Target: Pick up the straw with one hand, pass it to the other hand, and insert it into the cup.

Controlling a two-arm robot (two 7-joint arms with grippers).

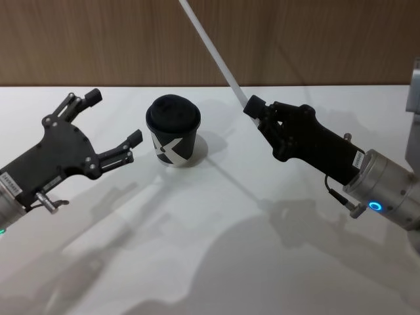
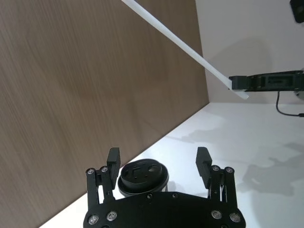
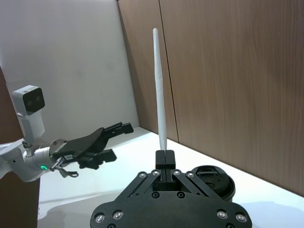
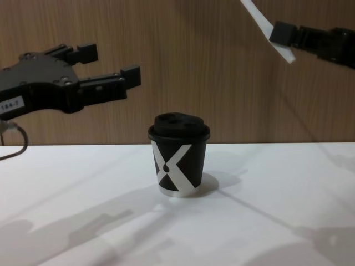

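Nearest the robot, the white counter [image 1: 210, 262] lies bare in front, crossed by the shadows of both arms.

On the left, the left gripper [image 1: 113, 118] hangs in the air above the counter, its jaws spread wide with nothing between them. In the chest view the left gripper [image 4: 111, 64] sits higher than the lid of the cup and off to the cup's left, well apart from it. Its own wrist view looks down between its fingertips [image 2: 113, 156] onto the cup's lid.

On the right, the right gripper [image 1: 252, 105] reaches forward from a silver wrist with a glowing ring. Its jaws are closed tight on the straw [image 1: 213, 49], pinching it near its lower end; a short stub shows below the grip in the chest view. From there the straw [image 4: 260, 19] slants up and toward the robot's left, held in the air well above the counter and touching nothing else. In the right wrist view the straw [image 3: 159, 85] rises straight out of the closed jaws.

Farther out, between the two grippers, the cup [image 1: 174, 141] stands upright on the counter, its black domed lid on and its white X facing the robot. The straw is high and to the right of the cup [image 4: 178, 163], clear of it.

Behind everything runs a wood-panelled wall [image 1: 315, 39].
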